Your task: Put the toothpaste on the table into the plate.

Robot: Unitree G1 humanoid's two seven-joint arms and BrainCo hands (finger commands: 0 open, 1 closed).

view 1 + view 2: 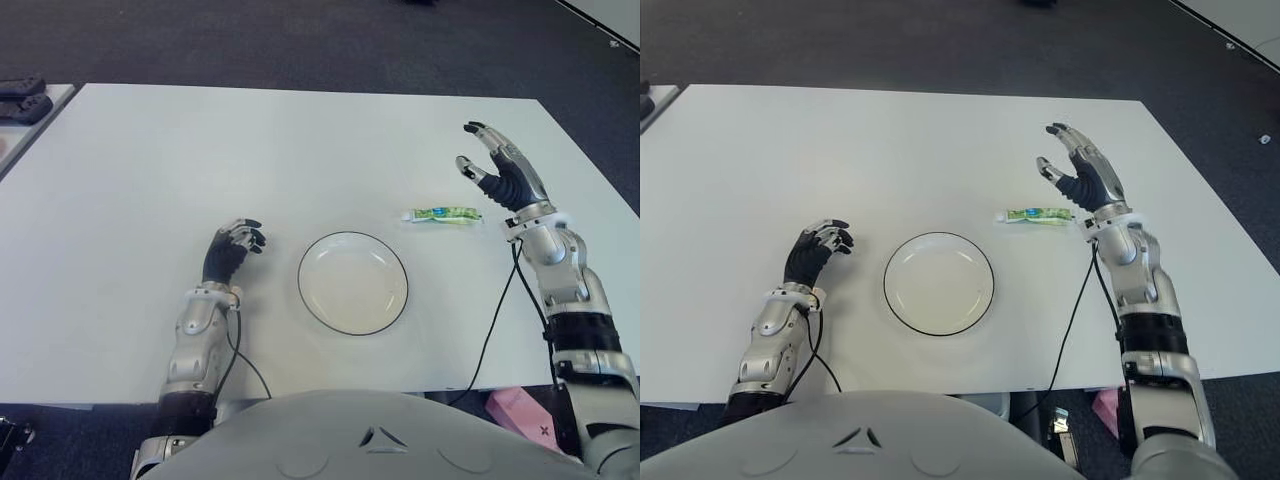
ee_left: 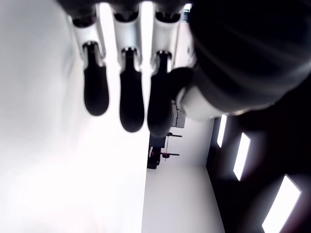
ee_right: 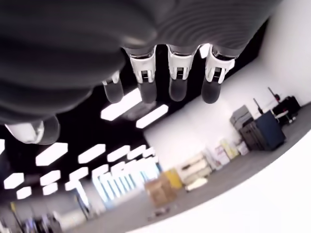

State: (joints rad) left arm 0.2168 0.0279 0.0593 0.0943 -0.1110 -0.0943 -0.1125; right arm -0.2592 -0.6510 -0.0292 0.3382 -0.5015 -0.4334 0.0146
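Note:
A small green and white toothpaste tube [image 1: 441, 215] lies flat on the white table [image 1: 250, 160], just right of a white plate with a dark rim [image 1: 304, 299]; nothing lies in the plate. My right hand [image 1: 497, 165] hovers right of and slightly beyond the tube, fingers spread, holding nothing; its wrist view shows straight fingers [image 3: 178, 77] and the room beyond. To the left of the plate is my left hand [image 1: 232, 248], its fingers curled and holding nothing.
A dark object [image 1: 22, 98] lies on a neighbouring surface at the far left. A black cable [image 1: 493, 325] runs from my right forearm over the table's near edge. Dark floor surrounds the table, and a pink item [image 1: 520, 410] shows below the near right corner.

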